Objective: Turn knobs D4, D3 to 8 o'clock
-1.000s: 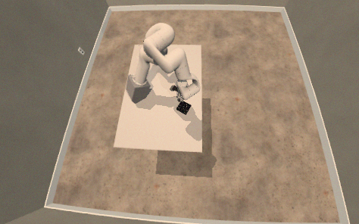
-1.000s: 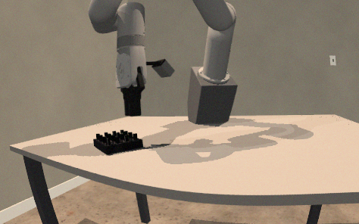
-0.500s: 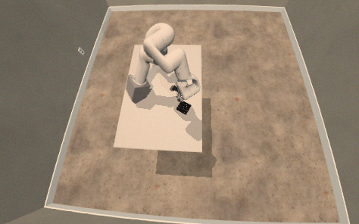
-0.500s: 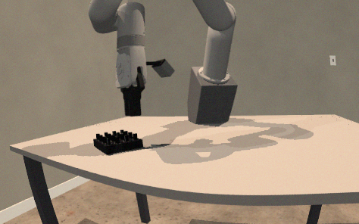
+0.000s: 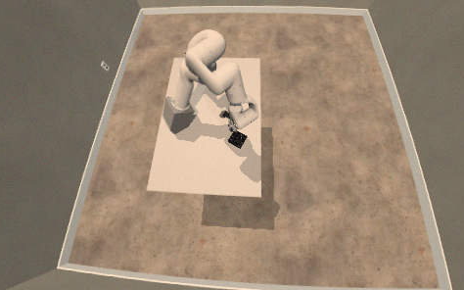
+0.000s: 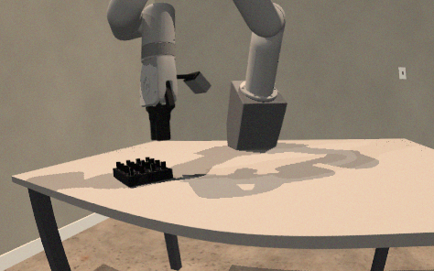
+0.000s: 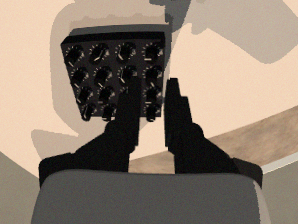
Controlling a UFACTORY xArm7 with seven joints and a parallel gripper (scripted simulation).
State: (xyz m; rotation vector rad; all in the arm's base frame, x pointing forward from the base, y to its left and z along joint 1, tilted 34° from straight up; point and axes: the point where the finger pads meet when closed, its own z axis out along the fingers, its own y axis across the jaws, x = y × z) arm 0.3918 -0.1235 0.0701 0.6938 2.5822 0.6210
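Observation:
The black knob box (image 5: 237, 139) (image 6: 142, 173) (image 7: 113, 70) stands on the table (image 5: 195, 167) (image 6: 297, 201) near its edge, with its rows of knobs facing up. My gripper (image 6: 159, 137) (image 7: 153, 92) (image 5: 230, 126) hangs well above the table, above and a little beyond the box as the exterior view shows it, and touches no knob. Its fingers point down with a narrow gap between them and nothing in it. In the wrist view the fingertips overlap the near right part of the box. The knob names and white lines are too small to read.
The arm's grey base block (image 5: 177, 115) (image 6: 255, 119) stands on the table beside the box. The table edge lies close to the box, with the brown floor (image 5: 327, 171) below.

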